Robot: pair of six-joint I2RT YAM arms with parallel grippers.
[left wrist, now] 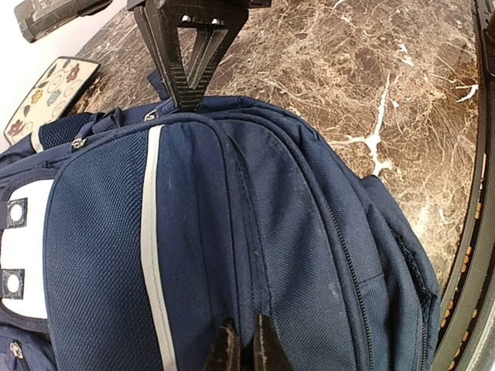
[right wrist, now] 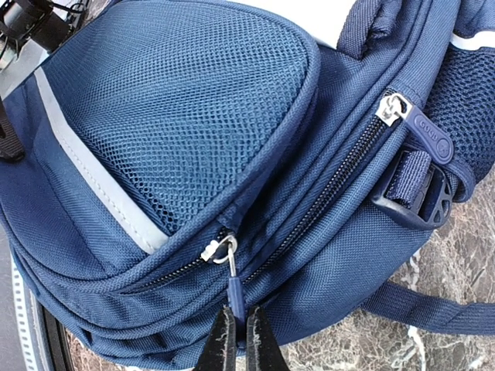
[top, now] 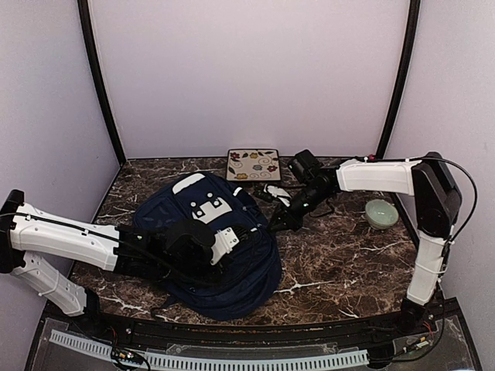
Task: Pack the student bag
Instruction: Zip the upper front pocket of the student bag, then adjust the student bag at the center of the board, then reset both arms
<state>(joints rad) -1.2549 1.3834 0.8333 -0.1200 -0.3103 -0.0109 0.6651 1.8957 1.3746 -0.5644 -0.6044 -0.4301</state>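
Observation:
The student bag (top: pixel 203 255), a large navy backpack with white patches, lies flat on the marble table. My left gripper (left wrist: pixel 241 348) is shut on a raised seam fold of the bag's fabric (left wrist: pixel 255 232); in the top view the left gripper (top: pixel 241 241) rests on the bag's middle. My right gripper (right wrist: pixel 240 334) is shut on the blue zipper pull (right wrist: pixel 236 297) of a closed zip under the mesh pocket (right wrist: pixel 193 108). In the top view the right gripper (top: pixel 273 225) is at the bag's right edge. Its black fingers (left wrist: pixel 188 77) show in the left wrist view.
A floral-patterned flat case (top: pixel 253 165) lies at the back and shows in the left wrist view (left wrist: pixel 46 97). A pale green bowl (top: pixel 381 213) sits at the right. A small white-and-black part of my right wrist mount shows beside the bag. A second zip slider (right wrist: pixel 393 107) and a strap buckle (right wrist: pixel 414 197) are nearby.

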